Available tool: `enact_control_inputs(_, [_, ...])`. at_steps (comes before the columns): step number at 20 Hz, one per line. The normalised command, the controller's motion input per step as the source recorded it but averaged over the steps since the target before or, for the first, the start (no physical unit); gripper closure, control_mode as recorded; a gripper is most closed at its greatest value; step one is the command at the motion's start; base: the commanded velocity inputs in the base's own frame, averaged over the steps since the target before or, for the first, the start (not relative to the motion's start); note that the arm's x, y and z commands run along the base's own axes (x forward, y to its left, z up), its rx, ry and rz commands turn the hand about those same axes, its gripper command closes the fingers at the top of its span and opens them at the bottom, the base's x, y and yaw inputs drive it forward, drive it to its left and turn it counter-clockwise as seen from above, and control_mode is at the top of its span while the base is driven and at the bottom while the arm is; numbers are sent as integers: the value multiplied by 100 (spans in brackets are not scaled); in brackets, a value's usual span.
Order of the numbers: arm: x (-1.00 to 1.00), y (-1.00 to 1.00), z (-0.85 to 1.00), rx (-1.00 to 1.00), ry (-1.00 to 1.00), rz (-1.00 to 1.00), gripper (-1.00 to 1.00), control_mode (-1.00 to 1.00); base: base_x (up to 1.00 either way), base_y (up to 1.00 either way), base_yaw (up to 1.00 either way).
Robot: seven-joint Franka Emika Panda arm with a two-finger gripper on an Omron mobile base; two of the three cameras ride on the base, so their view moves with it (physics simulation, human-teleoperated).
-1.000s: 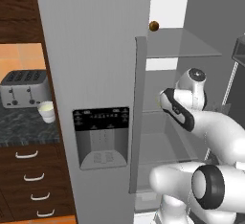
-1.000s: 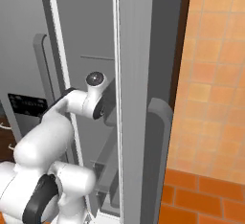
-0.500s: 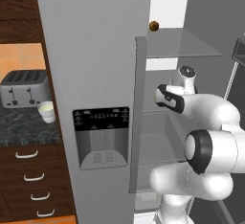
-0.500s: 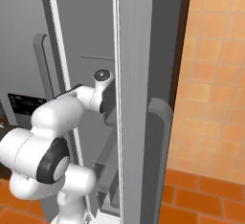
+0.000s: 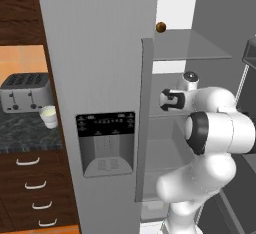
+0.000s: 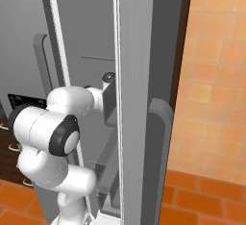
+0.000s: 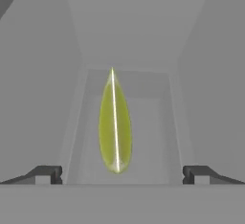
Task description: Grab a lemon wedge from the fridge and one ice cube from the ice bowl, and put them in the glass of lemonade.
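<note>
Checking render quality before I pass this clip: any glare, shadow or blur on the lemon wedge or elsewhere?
Hand view: the lemon wedge carries one thin bright streak along its ridge, edges slightly soft, no cast shadow beneath; the gripper tips are crisp and open. Left base view: flat even light, the fridge door plain grey without glare. Right base view: tiles evenly lit, no blur.

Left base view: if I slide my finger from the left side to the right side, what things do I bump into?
toaster → glass of lemonade → black dispenser panel on the fridge door → small brown ball → robot arm
</note>
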Motion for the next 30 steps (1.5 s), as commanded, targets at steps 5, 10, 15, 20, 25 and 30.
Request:
enact_control_inputs(5, [38, 0, -7, -1, 1, 0, -100, -100, 0, 0, 0])
enact_control_inputs(10, [38, 0, -14, 0, 1, 0, -100, -100, 0, 0, 0])
enact_control_inputs(15, [1, 0, -46, -1, 4, 0, 100, -100, 0, 0, 0])
enact_control_inputs(20, [13, 0, -22, -1, 0, 0, 100, -100, 0, 0, 0])
enact_control_inputs(25, [9, 0, 0, 0, 0, 0, 100, -100, 0, 0, 0])
enact_control_inputs(30, [-23, 0, 3, 0, -7, 0, 100, -100, 0, 0, 0])
